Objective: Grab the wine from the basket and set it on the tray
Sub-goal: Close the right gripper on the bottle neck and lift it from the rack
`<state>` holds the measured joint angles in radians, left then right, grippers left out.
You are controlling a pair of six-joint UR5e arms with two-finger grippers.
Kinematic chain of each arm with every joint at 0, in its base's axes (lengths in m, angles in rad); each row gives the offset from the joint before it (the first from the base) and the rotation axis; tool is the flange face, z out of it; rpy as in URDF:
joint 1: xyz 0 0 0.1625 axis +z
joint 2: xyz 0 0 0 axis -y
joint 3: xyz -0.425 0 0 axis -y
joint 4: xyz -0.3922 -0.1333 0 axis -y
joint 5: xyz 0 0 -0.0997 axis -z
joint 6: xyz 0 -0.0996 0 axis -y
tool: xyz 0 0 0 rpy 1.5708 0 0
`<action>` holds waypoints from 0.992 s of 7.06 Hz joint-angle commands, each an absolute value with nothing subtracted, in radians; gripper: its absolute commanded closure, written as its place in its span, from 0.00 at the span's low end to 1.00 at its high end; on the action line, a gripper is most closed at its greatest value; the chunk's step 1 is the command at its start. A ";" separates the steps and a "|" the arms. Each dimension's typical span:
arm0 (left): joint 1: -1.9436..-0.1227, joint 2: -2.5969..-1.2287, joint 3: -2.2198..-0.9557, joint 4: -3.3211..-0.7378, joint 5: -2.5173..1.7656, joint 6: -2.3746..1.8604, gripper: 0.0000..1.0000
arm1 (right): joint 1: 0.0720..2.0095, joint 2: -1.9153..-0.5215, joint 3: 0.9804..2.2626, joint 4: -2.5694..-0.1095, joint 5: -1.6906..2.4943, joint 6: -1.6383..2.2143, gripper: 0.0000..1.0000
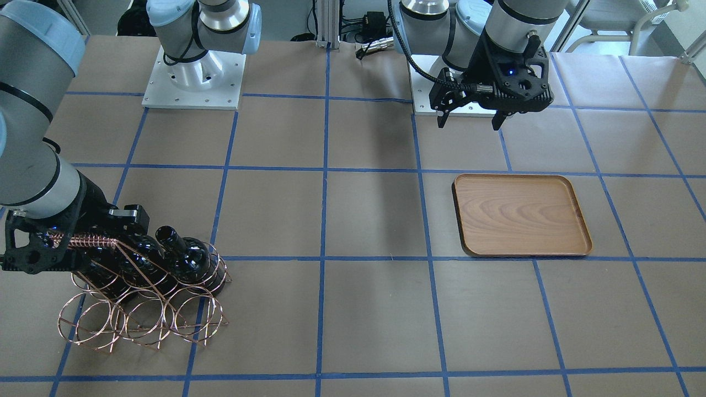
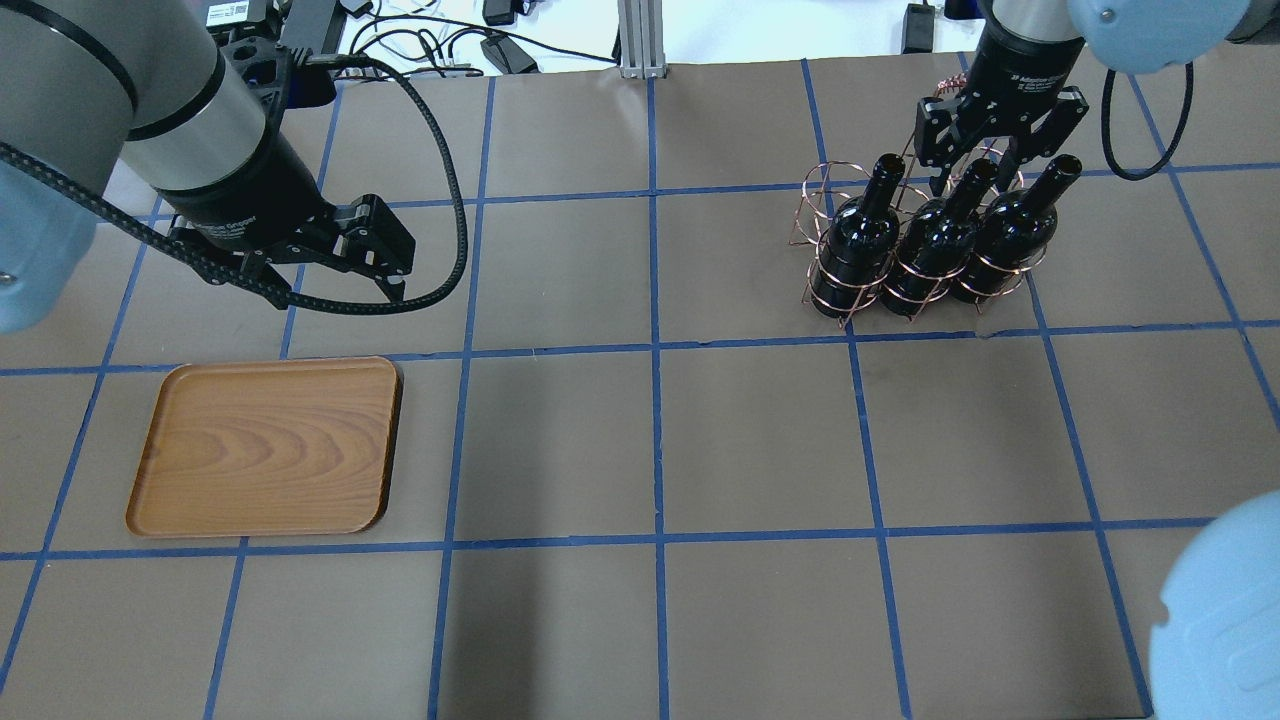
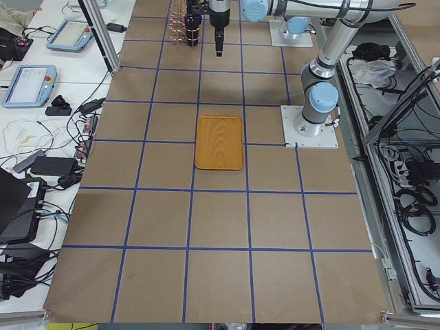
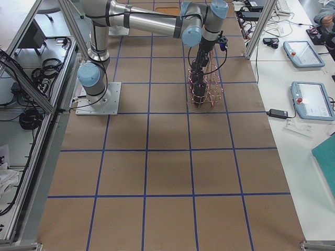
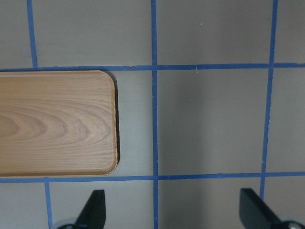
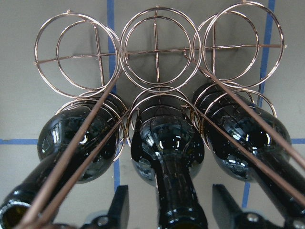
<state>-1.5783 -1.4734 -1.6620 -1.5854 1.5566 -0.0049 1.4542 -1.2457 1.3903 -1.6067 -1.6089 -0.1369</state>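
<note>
Wine (image 6: 167, 138), item one: the middle bottle of three, standing in the basket (image 6: 156, 51) row nearest my right gripper (image 6: 170, 200), with its neck passing up between the fingers.

Right gripper: parted, with a sliver of gap on each side of the neck and nothing clamped. I read this as lined up for a neck grasp, since the wire rings bar any hold on the body.

Second bottle (image 6: 57, 138) and third bottle (image 6: 245, 133): one on each flank of the fingers and close in, so I judge a straight upward lift safest.

Handle struts (image 6: 77, 143): slanting past both fingers, a likely snag.

Left gripper (image 5: 174, 212): spread wide, empty, hanging above the table (image 5: 209, 119).

Tray (image 5: 52, 124): nothing on it, lying below and to one side of the left gripper and well apart from the right one. I take the left arm to be parked there clear of the drop.
</note>
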 commanded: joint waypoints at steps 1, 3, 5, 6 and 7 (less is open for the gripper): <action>-1.578 -1.473 -1.663 -1.585 1.555 -0.005 0.00 | 1.454 -1.247 1.391 -1.600 -1.627 -0.156 0.55; -1.578 -1.471 -1.663 -1.586 1.557 -0.005 0.00 | 1.454 -1.249 1.391 -1.600 -1.618 -0.158 0.73; -1.578 -1.471 -1.664 -1.586 1.557 -0.006 0.00 | 1.456 -1.256 1.375 -1.600 -1.614 -0.156 0.74; -1.580 -1.471 -1.664 -1.586 1.559 -0.006 0.00 | 1.454 -1.279 1.343 -1.573 -1.606 -0.156 0.74; -1.578 -1.471 -1.663 -1.582 1.555 -0.005 0.00 | 1.454 -1.299 1.274 -1.492 -1.589 -0.158 0.73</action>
